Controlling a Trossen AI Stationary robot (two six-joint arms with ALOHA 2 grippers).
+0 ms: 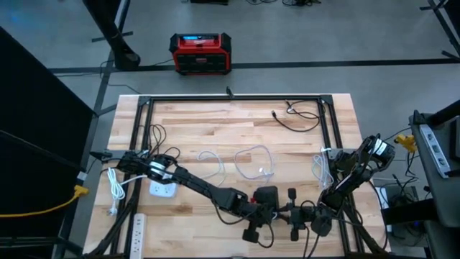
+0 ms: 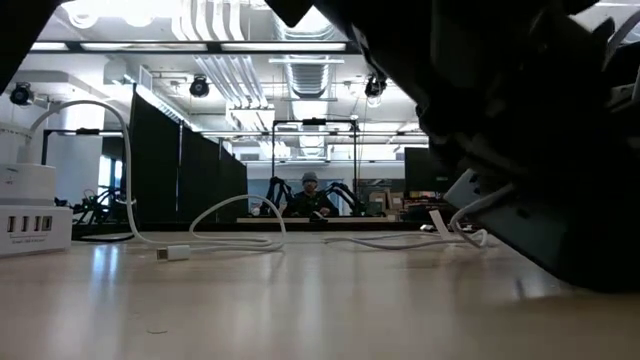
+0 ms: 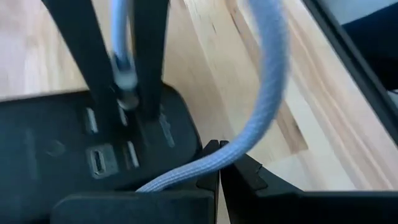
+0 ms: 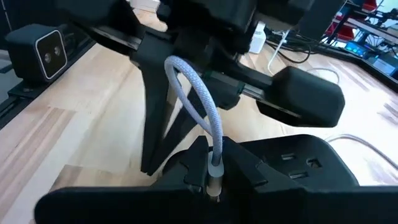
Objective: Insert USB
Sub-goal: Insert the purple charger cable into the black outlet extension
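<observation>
Two grippers at work: both meet over the black plastic power hub (image 1: 267,196) at the near edge of the pale wooden surface (image 1: 237,122).
Left gripper (image 3: 219,163): pressed together, holding nothing, the grey braided fabric cable (image 3: 267,93) passing free of its tips.
Right gripper (image 4: 210,167): pressed together on the silver metal USB plug (image 4: 214,177), which points down at the hub.
Plug position: in the left wrist view the plug (image 3: 126,87) hangs just above the hub's row of narrow slots, apparently not yet seated, though the view is too soft to be sure.
Doing it well: keep the plug square to one slot, lower it straight, and leave the cable slack so it does not twist the plug.
Risk: a tilted plug would catch on the slot's rim.
Farther off: a white multi-port charger (image 2: 32,228) sits toward the left side and loose white cables (image 1: 255,162) lie mid-surface, well apart from the work.
</observation>
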